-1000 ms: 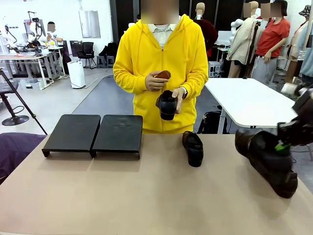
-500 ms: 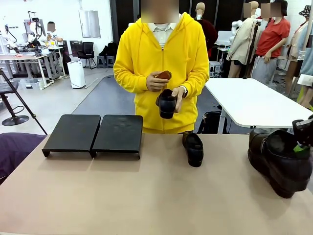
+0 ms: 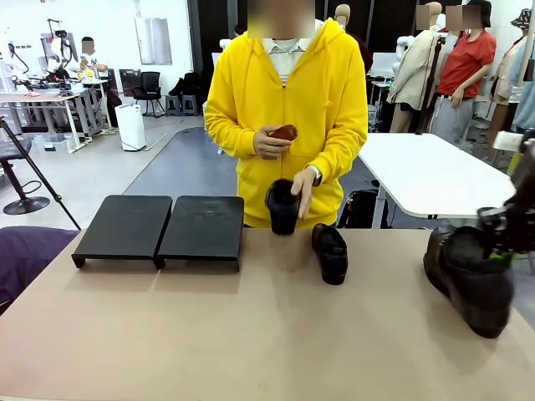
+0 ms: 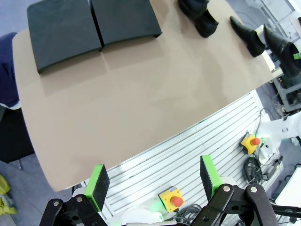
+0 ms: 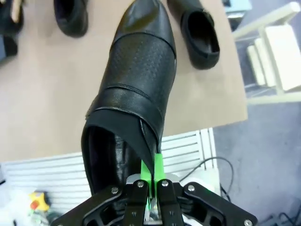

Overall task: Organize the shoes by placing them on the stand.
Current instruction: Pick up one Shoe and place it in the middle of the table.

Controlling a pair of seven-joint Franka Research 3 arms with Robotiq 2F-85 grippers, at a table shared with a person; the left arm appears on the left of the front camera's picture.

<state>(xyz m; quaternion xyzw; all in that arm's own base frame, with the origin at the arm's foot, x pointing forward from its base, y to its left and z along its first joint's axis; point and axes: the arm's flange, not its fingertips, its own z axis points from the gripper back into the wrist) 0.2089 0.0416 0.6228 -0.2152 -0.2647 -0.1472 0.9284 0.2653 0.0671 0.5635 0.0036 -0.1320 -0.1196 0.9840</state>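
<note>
Stand (image 3: 159, 225): 2 matte blk panels side by side, table's left. Loafer (image 3: 331, 252) flat mid-table. 2nd loafer (image 3: 282, 207) in person's hand at far edge (opening twd cam). Pointed dress shoe (image 5: 141, 80) tilted toe-down at right edge, collar pinched in right gripper (image 5: 151, 176). Other dress shoe (image 5: 200, 30) lies beside it.

I can read no writing, brand, number or sign anywhere. The dress shoe (image 5: 141, 70), the stand (image 3: 201, 225) and the yellow button box (image 4: 170, 197) show me no lettering that I can make out; any marks on them are too small to tell.
</note>
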